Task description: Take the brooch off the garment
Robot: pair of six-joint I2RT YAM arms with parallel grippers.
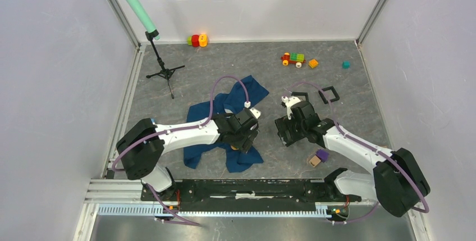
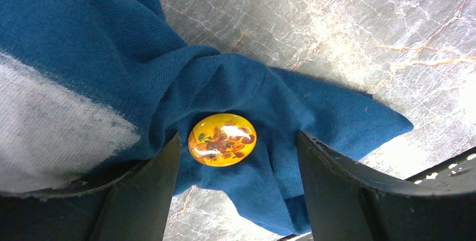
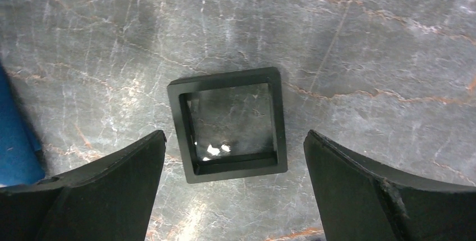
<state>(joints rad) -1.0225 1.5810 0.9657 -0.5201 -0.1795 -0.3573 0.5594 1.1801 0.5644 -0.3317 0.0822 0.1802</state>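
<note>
Top view / garment (image 1: 247, 90): dark blue tee, crumpled in a heap on the grey marbled table (image 1: 359, 100), a bit left of centre.
Top view / left gripper (image 1: 245, 142): parked right over the near end of the garment, pointing down.
Top view / right gripper (image 1: 285, 133): just right of the garment, over the table, also pointing down.
Top view / clutter: purple block (image 1: 322, 154) and tan block (image 1: 314, 161) touching, by the right arm. A toy car (image 1: 293, 58) sits toward the back wall, and a mint-green tube (image 1: 133, 2) stands on a tripod (image 1: 165, 72) back left.
Left wrist / brooch (image 2: 222, 139): shiny yellow oval with an orange-brown flowery pattern, sitting on a bunched fold of the garment.
Left wrist / left gripper: spread wide, one black finger either side of the brooch, neither touching it, so it's gripping nothing.
Left wrist / print: fuzzy white patch on the shirt at the left edge.
Right wrist / right gripper: jaws wide apart, nothing in them.
Right wrist / black square frame (image 3: 227, 80): flat on the table, below and between the fingers. A sliver of blue cloth shows at the far left.
</note>
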